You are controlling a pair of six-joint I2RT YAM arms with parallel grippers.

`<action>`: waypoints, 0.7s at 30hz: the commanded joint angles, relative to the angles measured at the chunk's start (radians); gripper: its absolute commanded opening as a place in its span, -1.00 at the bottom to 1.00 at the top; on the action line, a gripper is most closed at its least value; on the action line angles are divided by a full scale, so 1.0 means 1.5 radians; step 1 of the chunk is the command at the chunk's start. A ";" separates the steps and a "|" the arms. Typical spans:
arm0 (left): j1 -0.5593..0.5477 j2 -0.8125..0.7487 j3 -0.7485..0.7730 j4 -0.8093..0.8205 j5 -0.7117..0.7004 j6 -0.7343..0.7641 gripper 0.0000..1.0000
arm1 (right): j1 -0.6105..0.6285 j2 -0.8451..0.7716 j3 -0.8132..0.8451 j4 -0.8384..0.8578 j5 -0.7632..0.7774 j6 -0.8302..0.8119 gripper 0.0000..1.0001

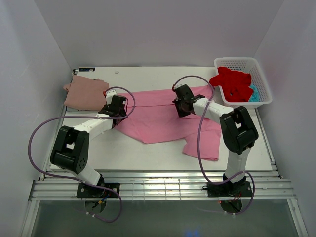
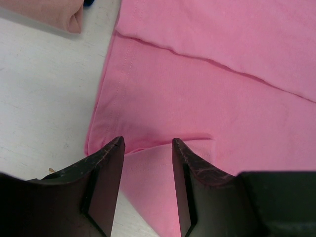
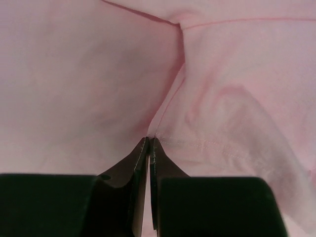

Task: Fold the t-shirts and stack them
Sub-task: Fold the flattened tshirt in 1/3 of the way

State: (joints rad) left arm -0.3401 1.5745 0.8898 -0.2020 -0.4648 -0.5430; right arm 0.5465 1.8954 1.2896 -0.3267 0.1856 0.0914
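A bright pink t-shirt [image 1: 158,121] lies partly folded across the middle of the table. My left gripper [image 1: 117,107] is open over its left edge. In the left wrist view the open jaws [image 2: 148,148] straddle a hem corner of the pink t-shirt [image 2: 207,84], which lies flat. My right gripper [image 1: 181,104] is over the shirt's upper right part. In the right wrist view it [image 3: 149,141] is shut, pinching a seam fold of the pink t-shirt [image 3: 232,123]. A folded dusty rose t-shirt [image 1: 85,93] lies at the far left.
A white latticed basket [image 1: 237,61] stands at the back right. It holds a red t-shirt [image 1: 231,83] and a teal one [image 1: 253,94]. A corner of the dusty rose t-shirt [image 2: 54,12] shows in the left wrist view. White walls enclose the table.
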 commanded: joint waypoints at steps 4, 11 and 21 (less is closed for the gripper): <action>-0.001 -0.020 -0.007 0.011 -0.006 -0.004 0.08 | 0.033 -0.022 0.047 -0.050 0.019 0.013 -0.85; -0.001 -0.017 -0.009 0.011 -0.004 -0.002 0.08 | 0.049 0.003 0.063 -0.080 0.017 0.012 -0.44; -0.001 -0.011 -0.005 0.003 -0.051 0.009 0.08 | 0.062 -0.130 0.022 -0.070 0.123 0.026 -0.16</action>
State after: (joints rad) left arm -0.3401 1.5753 0.8879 -0.2020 -0.4839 -0.5388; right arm 0.6357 1.8416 1.3258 -0.4343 0.2806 0.1066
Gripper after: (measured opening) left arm 0.540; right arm 0.417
